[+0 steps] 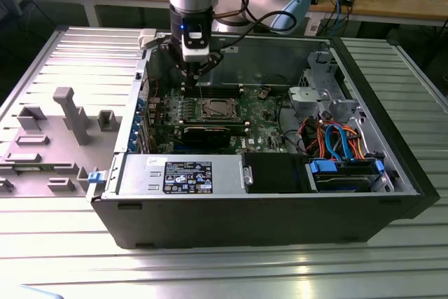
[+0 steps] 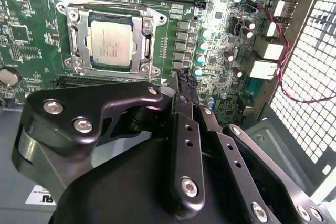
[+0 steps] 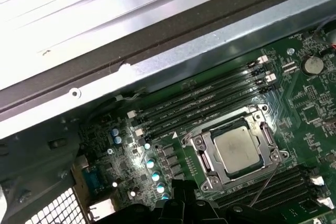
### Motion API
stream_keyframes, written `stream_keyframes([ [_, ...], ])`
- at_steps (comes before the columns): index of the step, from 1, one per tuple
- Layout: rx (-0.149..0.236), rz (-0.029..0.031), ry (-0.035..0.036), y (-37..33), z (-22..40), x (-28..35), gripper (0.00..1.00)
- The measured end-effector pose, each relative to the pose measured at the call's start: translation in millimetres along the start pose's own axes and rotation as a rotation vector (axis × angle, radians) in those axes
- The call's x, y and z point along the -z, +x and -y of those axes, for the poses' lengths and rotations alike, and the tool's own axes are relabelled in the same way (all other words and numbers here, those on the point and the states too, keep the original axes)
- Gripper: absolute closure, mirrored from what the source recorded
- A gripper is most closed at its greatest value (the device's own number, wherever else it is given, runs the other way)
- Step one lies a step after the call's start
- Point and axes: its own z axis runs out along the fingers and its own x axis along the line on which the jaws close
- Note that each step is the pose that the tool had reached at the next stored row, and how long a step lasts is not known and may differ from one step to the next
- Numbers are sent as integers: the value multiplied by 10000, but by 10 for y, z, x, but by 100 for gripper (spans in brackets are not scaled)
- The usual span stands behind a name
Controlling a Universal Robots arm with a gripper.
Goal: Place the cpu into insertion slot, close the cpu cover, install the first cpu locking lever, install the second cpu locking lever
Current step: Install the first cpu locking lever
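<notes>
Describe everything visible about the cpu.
The cpu is a small flat square chip with a pale silvery-tan metal face bearing faint print. It lies level in the insertion slot on the green motherboard, framed by the silvery cpu cover, which lies flat around its face. The pincer hangs apart from it.

A dark label (image 1: pixel 188 177) on the power supply (image 1: pixel 136 173) carries pale print, too small to read. Faint print on the cpu (image 2: pixel 111 41) is likewise unreadable.

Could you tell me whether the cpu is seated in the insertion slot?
In. The cpu lies flat inside the insertion slot, the cpu cover framing its face, in both wrist views.
</notes>
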Motion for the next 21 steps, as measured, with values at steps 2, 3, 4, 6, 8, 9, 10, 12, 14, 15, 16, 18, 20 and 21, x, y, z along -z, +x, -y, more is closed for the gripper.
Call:
stream_keyframes([
  [2,269,8,-2,-1,0,-9,89],
  [3,616,9,2,-1,0,-19,89],
  [4,834,9,5,-1,0,-24,89],
  [6,1106,12,9,-1,0,-30,89],
  [8,1375,24,7,-1,1,-35,89],
  [9,1549,34,5,-2,0,-39,89],
  [10,1680,41,4,-1,0,-41,89],
  [12,2147,59,3,-1,0,-49,89],
  [14,2564,64,5,-2,0,-59,89],
  [15,2695,65,7,-2,0,-62,89],
  [16,2859,65,8,-2,0,-66,89],
  [18,3013,106,3,0,0,-72,89],
  [20,3028,241,-35,1,0,-80,89],
  [21,3029,277,-43,2,0,-87,89],
])
